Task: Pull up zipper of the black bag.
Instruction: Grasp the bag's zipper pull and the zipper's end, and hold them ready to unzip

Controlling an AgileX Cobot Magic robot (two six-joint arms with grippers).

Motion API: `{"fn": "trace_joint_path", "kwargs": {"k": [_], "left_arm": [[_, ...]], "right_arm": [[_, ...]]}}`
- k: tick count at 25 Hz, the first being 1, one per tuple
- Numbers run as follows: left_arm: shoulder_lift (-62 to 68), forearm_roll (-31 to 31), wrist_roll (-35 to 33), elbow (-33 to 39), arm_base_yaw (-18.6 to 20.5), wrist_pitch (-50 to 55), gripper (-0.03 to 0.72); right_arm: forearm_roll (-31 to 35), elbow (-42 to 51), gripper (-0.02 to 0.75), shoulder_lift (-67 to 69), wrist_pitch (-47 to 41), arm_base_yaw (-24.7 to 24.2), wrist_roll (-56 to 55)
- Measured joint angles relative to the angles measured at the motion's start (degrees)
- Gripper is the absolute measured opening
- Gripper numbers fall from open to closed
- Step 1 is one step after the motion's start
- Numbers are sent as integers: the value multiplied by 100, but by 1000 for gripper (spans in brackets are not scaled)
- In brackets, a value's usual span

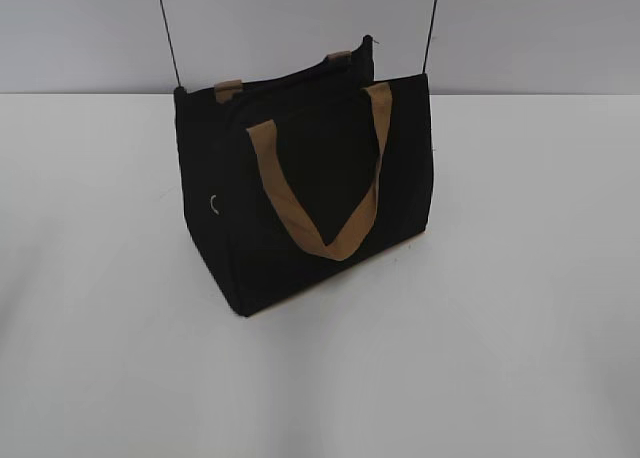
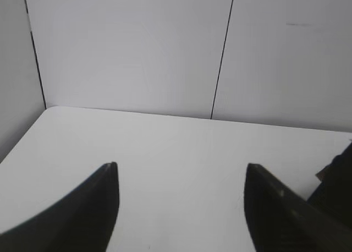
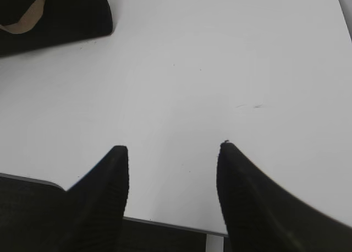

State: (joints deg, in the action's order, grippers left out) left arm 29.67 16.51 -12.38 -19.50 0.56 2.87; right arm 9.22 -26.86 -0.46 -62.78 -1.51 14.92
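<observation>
The black bag (image 1: 300, 198) stands upright on the white table in the exterior view, with tan handle loops (image 1: 320, 193) and a small white mark (image 1: 214, 205) on its left end. The zipper (image 1: 300, 76) runs along the top edge; its silver pull tab does not show clearly. No arm shows in the exterior view. My left gripper (image 2: 180, 172) is open and empty over bare table; a dark edge of the bag (image 2: 336, 180) sits at its far right. My right gripper (image 3: 173, 150) is open and empty; the bag's corner (image 3: 66, 12) lies at the upper left of its view.
The white table (image 1: 520, 308) extends around the bag on all sides. A grey wall with thin black vertical seams (image 1: 432, 28) stands behind it. The table's front edge (image 3: 165, 224) shows under my right gripper.
</observation>
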Motion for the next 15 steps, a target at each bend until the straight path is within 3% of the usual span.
{"fn": "trace_joint_path", "kwargs": {"k": [6,12,15], "left_arm": [[1543,-180,-6,171,-798,-2115,531],[3371,-241,82,177,-1833,-3375,524],[4195,-347,497,177,-2085,-3835,522]], "right_arm": [[18,0,398,0,0,0,-2],[24,0,398,0,0,0,-2],[24,0,398,0,0,0,-7]]}}
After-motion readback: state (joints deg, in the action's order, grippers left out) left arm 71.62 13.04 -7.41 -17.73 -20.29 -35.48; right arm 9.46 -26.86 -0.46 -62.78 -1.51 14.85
